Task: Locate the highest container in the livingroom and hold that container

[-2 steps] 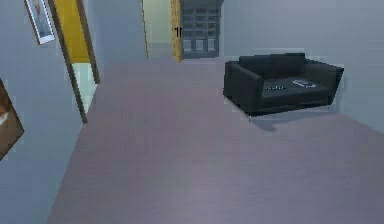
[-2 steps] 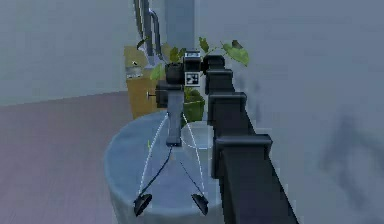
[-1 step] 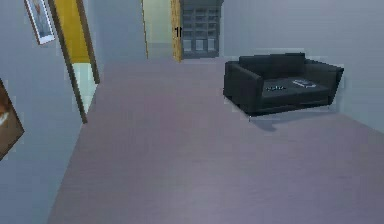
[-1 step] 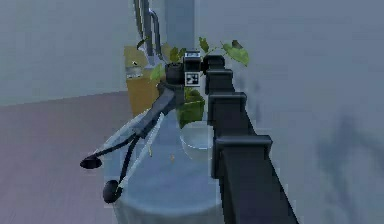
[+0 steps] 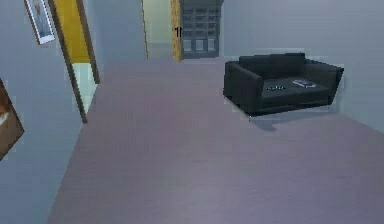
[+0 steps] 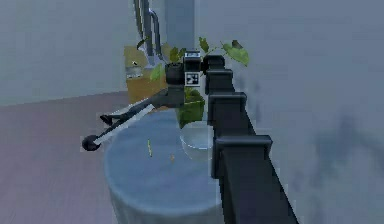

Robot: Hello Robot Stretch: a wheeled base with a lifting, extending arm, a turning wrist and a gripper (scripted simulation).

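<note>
One clear container [image 6: 194, 140] stands on the round table [image 6: 150, 178] just beside the arm [image 6: 240, 150], off to the arm side view's right of the gripper [image 6: 90, 142]; gripper tip at table edge over bare floor, holds nothing.

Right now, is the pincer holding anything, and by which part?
Nothing held: the far end of the pincer has only bare floor and round table top behind it.

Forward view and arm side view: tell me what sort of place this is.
Probably a living room: a dark sofa by the far wall, a framed picture on the forward view's left wall, and a leafy plant on a round grey table.
</note>
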